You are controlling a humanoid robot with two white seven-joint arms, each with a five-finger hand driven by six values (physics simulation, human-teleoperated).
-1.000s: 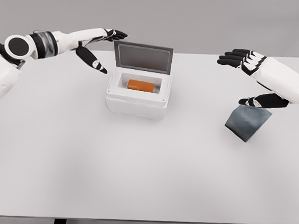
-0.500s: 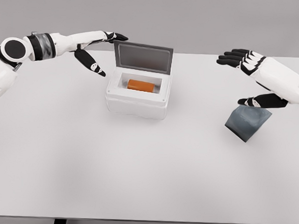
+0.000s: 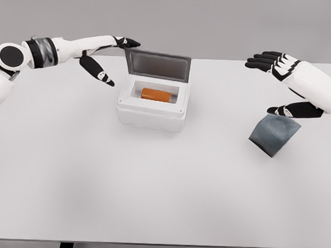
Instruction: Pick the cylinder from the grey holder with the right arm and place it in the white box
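Grey wall fills the background behind your white table (image 3: 152,189), which takes up nearly the whole head view. Look just left of the table's middle, toward 12 o'clock, and you find the white box (image 3: 150,111) with its lid (image 3: 158,65) standing open, hinged at the far edge and showing a grey inner face. The orange cylinder (image 3: 156,95) lies on its side inside the box, its long axis running left to right across the cavity.

Your left hand (image 3: 105,59) comes in from 9 o'clock and hovers at about 10 o'clock from the box. Its fingers are spread wide and straight and hold nothing; the long fingertips reach up by the lid's upper left corner, but you cannot tell from this view whether they touch it. The thumb hangs down toward the table, apart from the box wall.

Your right hand (image 3: 284,82) enters from 3 o'clock, well apart from the box. Its fingers are also extended and spread, pointing left, with nothing in them. The thumb sits lower, just above the grey holder (image 3: 274,135).

That holder rests tilted on the table at about 3 o'clock from the box, with a round opening facing up toward the hand. You see no cylinder in it; the thumb is close over its top edge, though contact cannot be judged.
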